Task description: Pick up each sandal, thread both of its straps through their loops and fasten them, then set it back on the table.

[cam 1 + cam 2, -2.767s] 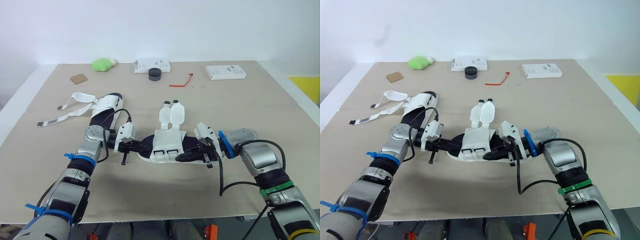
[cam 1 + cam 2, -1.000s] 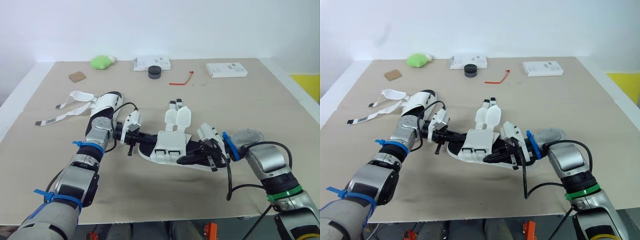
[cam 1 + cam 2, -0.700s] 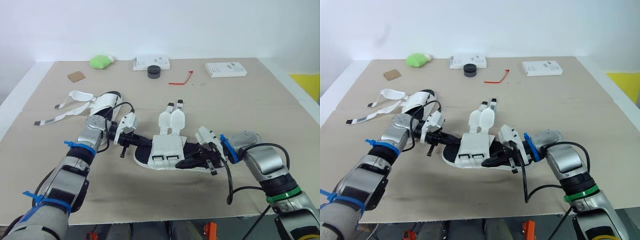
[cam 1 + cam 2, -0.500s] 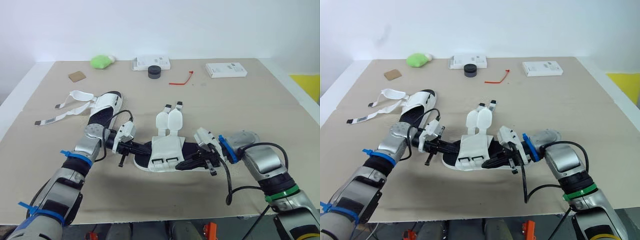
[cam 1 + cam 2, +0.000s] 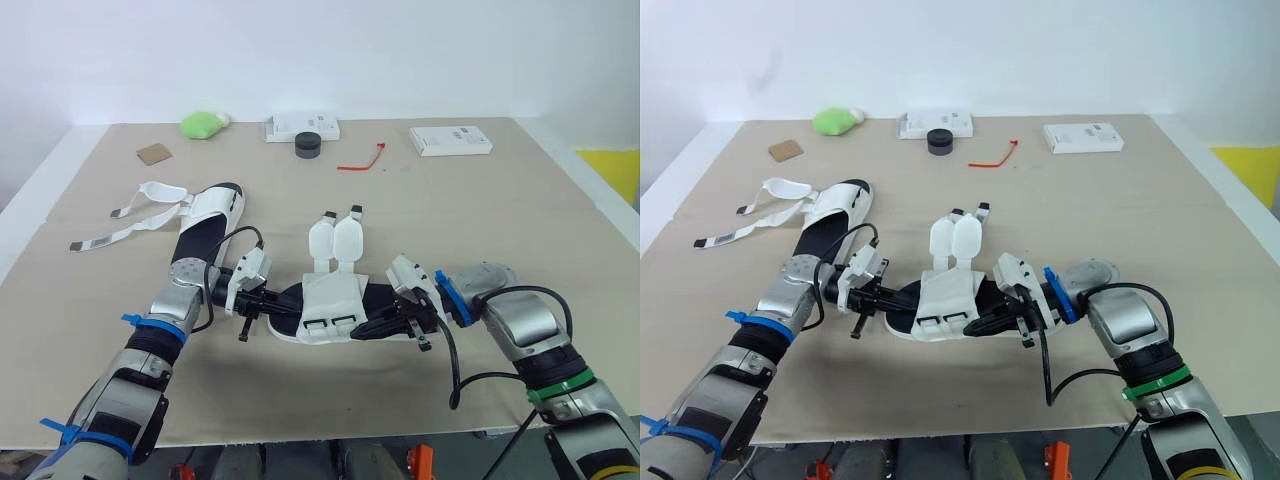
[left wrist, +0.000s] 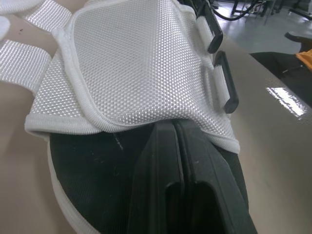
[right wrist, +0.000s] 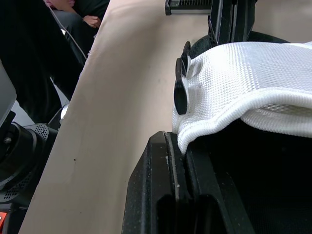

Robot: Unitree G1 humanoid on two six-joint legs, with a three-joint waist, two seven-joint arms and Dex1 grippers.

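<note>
A sandal [image 5: 338, 300] with a black sole and a white mesh upper lies on the table's near middle. Its two white straps [image 5: 335, 238] lie unthreaded, pointing away from me, and its two black loops [image 5: 330, 324] face me. My left gripper [image 5: 283, 300] is shut on the sandal's left end, fingertips tucked under the mesh upper [image 6: 131, 68]. My right gripper [image 5: 368, 327] is shut on the right end, under the mesh edge [image 7: 243, 83]. A second sandal [image 5: 208, 222] lies further left, its long straps [image 5: 130, 225] spread loose on the table.
Along the far edge sit a green soft lump [image 5: 203, 124], a white box [image 5: 302, 127], a black puck [image 5: 308, 147], a red tie [image 5: 362, 160] and another white box [image 5: 450, 140]. A cardboard scrap [image 5: 154, 153] lies at far left.
A second ago the sandal was slightly further from me. It has since come slightly nearer, with both grippers still on its ends. Little has shifted in the last half second.
</note>
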